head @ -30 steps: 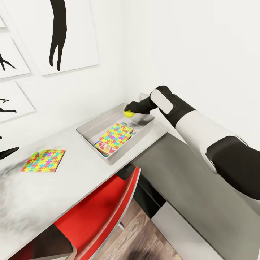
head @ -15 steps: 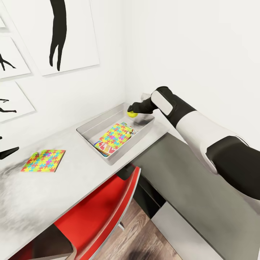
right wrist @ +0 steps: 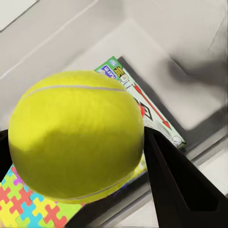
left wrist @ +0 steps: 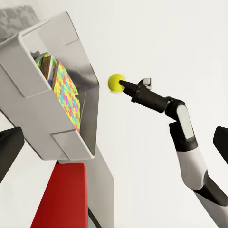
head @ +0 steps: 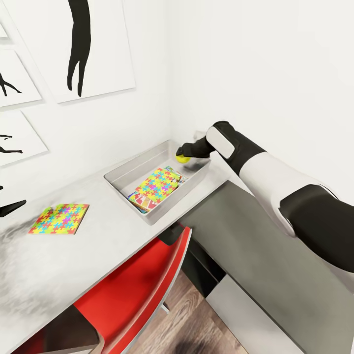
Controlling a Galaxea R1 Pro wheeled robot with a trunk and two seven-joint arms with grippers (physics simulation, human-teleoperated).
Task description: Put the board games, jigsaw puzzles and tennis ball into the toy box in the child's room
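My right gripper [head: 184, 152] is shut on the yellow-green tennis ball [head: 183, 158], holding it just above the far right end of the grey toy box [head: 118, 173] on the table [head: 98, 236]. In the right wrist view the tennis ball [right wrist: 76, 137] sits between dark fingers [right wrist: 175, 185], over a board game [right wrist: 142, 102] in the box. One jigsaw puzzle [head: 156, 183] lies in the box on top of board games [head: 139, 199]. The other jigsaw puzzle [head: 59, 218] lies flat on the table to the left. My left gripper [left wrist: 116, 137] is open, facing the toy box [left wrist: 71, 137].
A red chair [head: 142, 285] is tucked under the table's front edge. A lower dark grey cabinet [head: 246, 236] joins the table at the right, under my right arm. White walls with black silhouette pictures [head: 78, 44] close the corner behind the box.
My right gripper has carried the tennis ball a little to the right and slightly lower over the box's far end. Everything else stays put.
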